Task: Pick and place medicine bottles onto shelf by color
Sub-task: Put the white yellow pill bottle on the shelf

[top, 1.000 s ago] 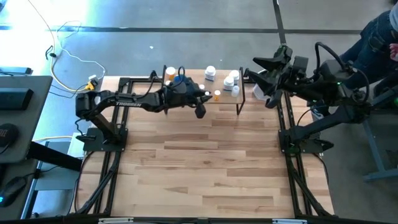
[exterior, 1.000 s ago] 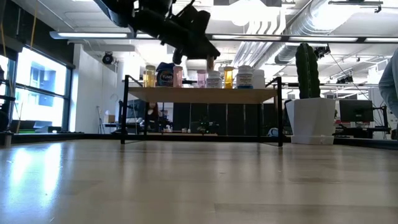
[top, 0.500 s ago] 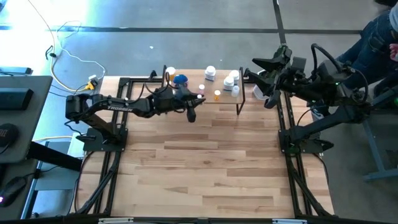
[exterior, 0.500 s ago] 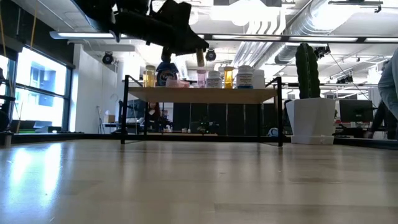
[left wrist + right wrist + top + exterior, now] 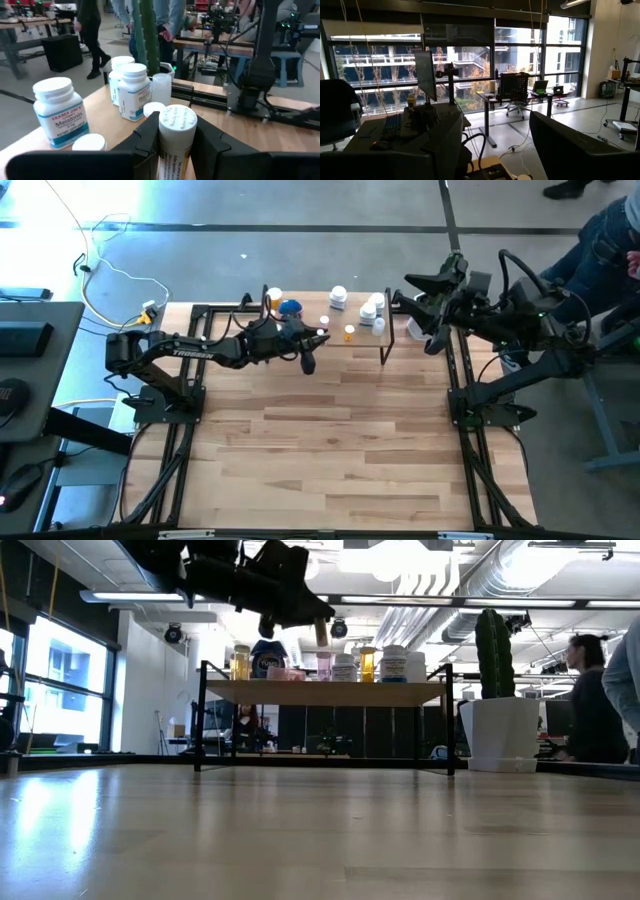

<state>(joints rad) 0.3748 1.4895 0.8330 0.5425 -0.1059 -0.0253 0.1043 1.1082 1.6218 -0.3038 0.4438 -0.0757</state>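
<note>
My left gripper is shut on an orange medicine bottle with a white cap. It hangs in the air at the near left part of the shelf, above the level of the top board. On the shelf stand white bottles, orange ones, a pink one and a blue-lidded jar. My right gripper is open and empty, high up past the shelf's right end. My left gripper pinches the orange bottle between its two fingers, on the sides of the body just below the cap. The bottle stands upright across the fingers, with the cap up. It is lifted clear of the shelf and the table.
A white hexagonal pot with a tall cactus stands right of the shelf. The wide wooden table top lies bare in front of the shelf. A person shows in the room at the right.
My left gripper, still shut on the orange bottle, has drawn back a little toward the table's left edge, uncovering the blue-lidded jar, and has then kept still. A person has come into the low view at the right.
</note>
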